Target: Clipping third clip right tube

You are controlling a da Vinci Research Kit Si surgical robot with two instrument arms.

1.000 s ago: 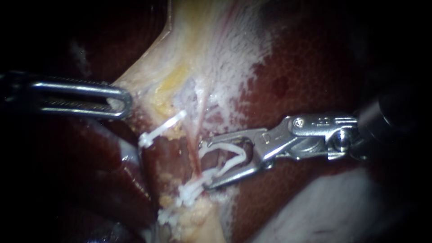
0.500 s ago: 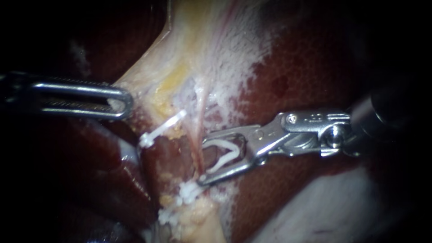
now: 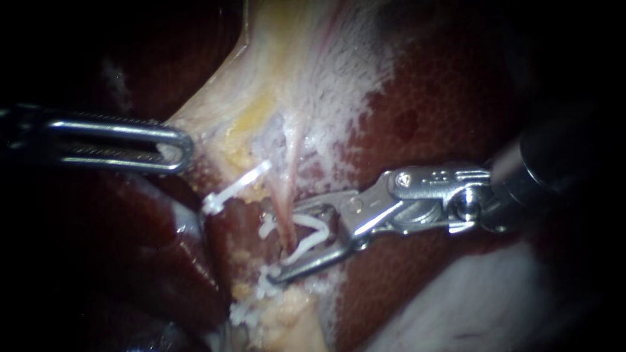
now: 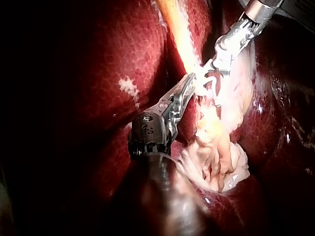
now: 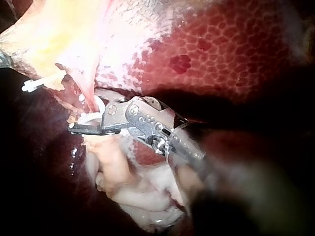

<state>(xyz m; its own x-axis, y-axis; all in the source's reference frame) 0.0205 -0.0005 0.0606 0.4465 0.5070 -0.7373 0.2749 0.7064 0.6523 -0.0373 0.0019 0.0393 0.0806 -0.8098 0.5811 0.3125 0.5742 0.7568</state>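
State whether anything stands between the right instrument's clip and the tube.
Nothing visible does. The right instrument holds the open clip with its legs astride the tube; other clips lie just below the lower jaw.

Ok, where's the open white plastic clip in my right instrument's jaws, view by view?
Endoscope view: the open white plastic clip sits centre, held in the right instrument's jaws, astride a thin pink tube.
Left wrist view: clip just ahead of the left instrument, which grips pale tissue.
Right wrist view: clip between its own instrument's jaws.
Shared landmark: the right instrument's silver jaws, around the clip everywhere.
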